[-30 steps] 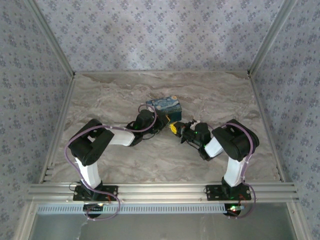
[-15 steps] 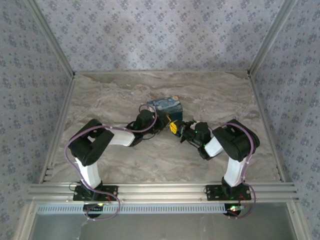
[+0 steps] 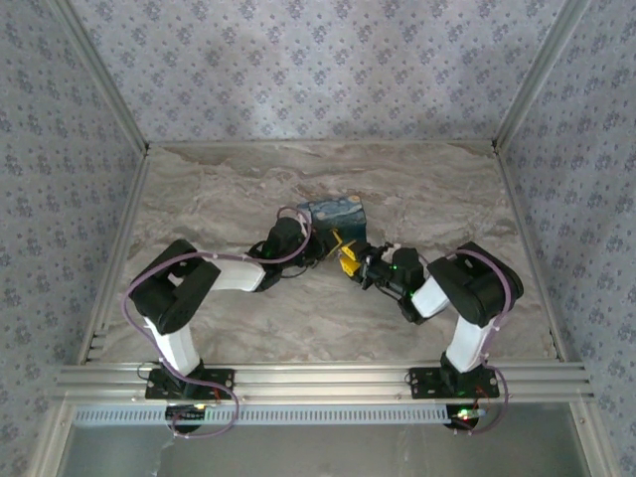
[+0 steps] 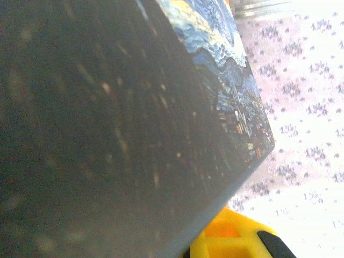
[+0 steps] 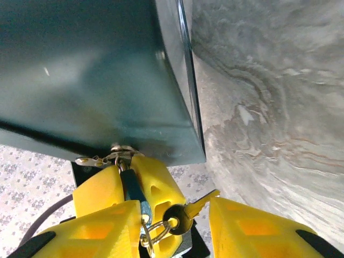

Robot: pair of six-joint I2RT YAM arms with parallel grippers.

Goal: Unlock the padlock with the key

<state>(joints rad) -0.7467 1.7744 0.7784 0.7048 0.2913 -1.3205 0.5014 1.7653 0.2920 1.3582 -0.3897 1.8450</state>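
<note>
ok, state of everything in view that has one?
box, closed
padlock, hanging on the box's latch; cannot tell if it is locked or unlocked
key, on its ring below the padlock, not gripped
left end effector, shut on padlock
right end effector, open, fingers on either side of the key

From high above and behind the arm bases [image 3: 189,383] we look down over the whole table [image 3: 199,189], facing the far wall [image 3: 318,70]. Our left wrist camera sits hard against the painted box [image 4: 107,134]; the right wrist camera, also close, looks past the right gripper [image 5: 177,212] at another face. All three share that box, mid-table.
</note>
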